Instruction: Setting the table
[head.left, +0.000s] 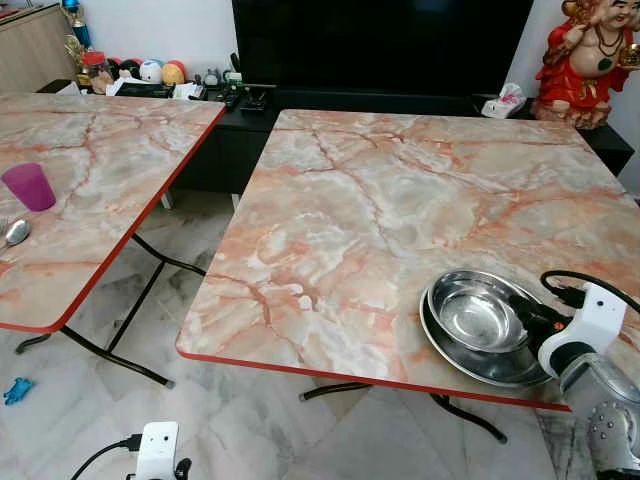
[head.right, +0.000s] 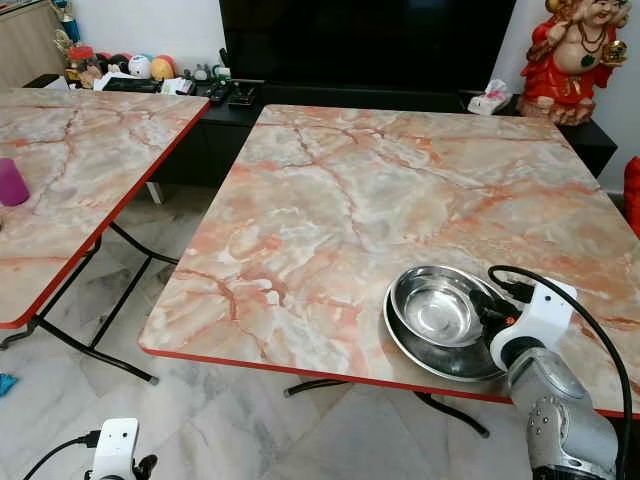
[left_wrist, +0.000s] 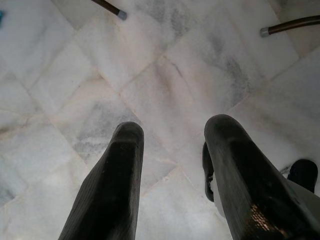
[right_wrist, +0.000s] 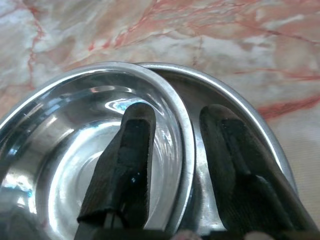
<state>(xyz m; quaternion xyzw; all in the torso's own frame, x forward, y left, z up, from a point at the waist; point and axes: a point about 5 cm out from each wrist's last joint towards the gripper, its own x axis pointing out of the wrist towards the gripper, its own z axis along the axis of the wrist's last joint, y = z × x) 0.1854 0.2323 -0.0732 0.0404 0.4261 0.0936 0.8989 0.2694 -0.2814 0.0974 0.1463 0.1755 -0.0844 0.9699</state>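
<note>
A steel bowl (head.left: 478, 313) sits inside a wider steel plate (head.left: 500, 372) near the front right corner of the marble-patterned table (head.left: 380, 200). My right gripper (right_wrist: 177, 112) is open at the bowl's right side. It straddles the rim, with one black finger (right_wrist: 130, 155) inside the bowl and the other finger (right_wrist: 235, 160) outside, over the plate. My left gripper (left_wrist: 170, 150) hangs open over the tiled floor, holding nothing. On a second table to the left stand a purple cup (head.left: 29, 186) and a spoon (head.left: 17, 231).
The second marble table (head.left: 100, 150) stands to the left across a floor gap. A dark TV cabinet (head.left: 240, 110) with small items and a red statue (head.left: 585, 60) stand behind. A blue object (head.left: 17, 390) lies on the floor. Folding table legs (head.left: 130, 365) reach into the gap.
</note>
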